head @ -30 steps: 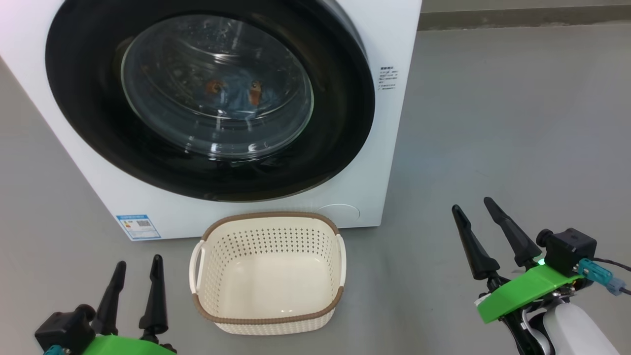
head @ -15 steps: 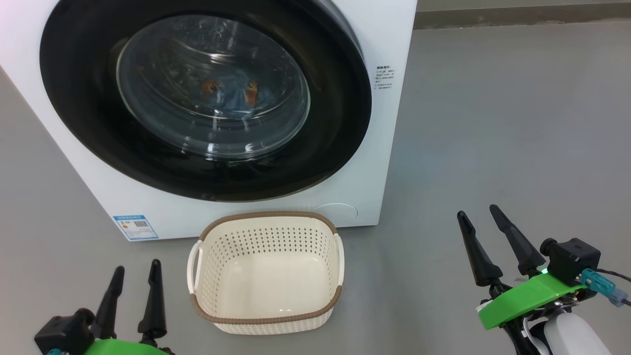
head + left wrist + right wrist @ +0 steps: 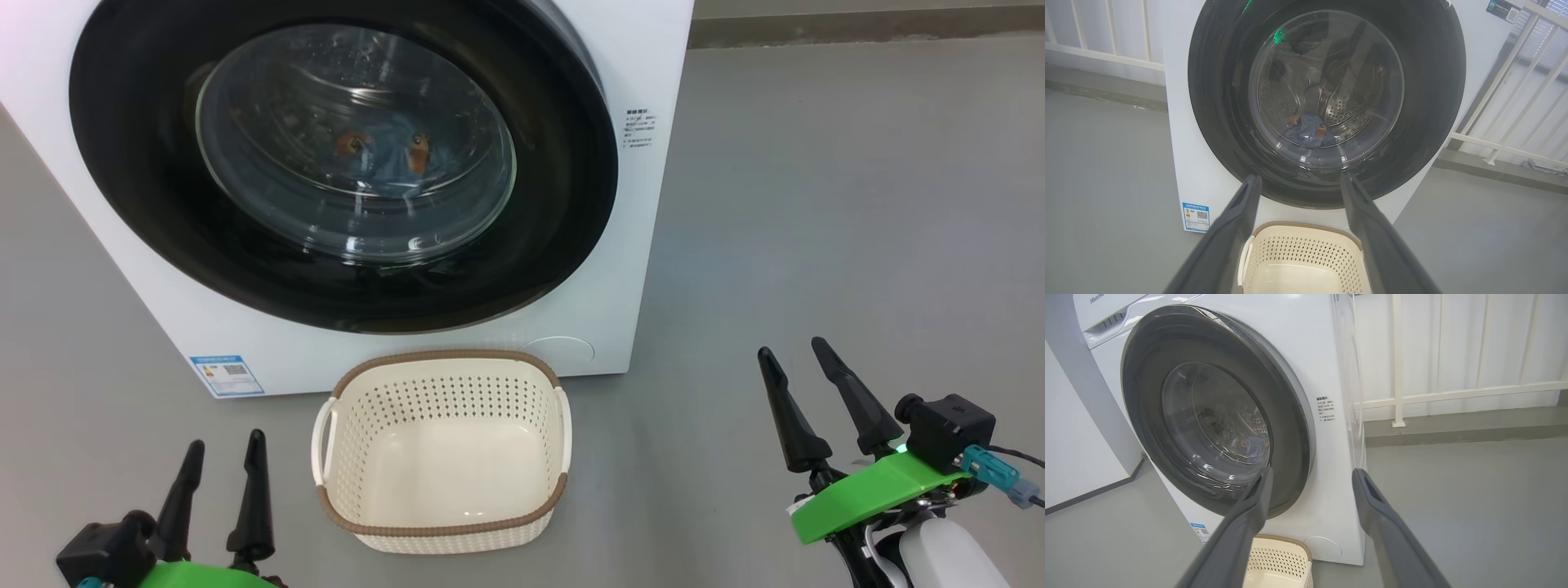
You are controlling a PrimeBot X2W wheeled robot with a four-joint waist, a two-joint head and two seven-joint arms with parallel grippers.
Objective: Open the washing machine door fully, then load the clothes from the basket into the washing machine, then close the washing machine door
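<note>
Door: the washing machine door [image 3: 351, 147] sat shut on the washing machine [image 3: 645, 49], at the far side.
Clothes: blue clothes [image 3: 384, 155] with orange figures lay inside the drum, seen through the glass.
Basket: the basket [image 3: 445, 359] stood on the floor [image 3: 816, 204] just in front of the machine, its cream bottom bare.
Left wrist view: added the perforated drum wall [image 3: 1343, 112] and a white railing [image 3: 1494, 139] right of the machine.
Right wrist view: added the machine's side and top control panel [image 3: 1106, 318].
Left gripper [image 3: 226, 441]: near left, beside the basket, fingers spread, pointing at the machine, holding nothing.
Right gripper [image 3: 790, 348]: near right, well apart from the basket, fingers spread and leaning left, holding nothing.
</note>
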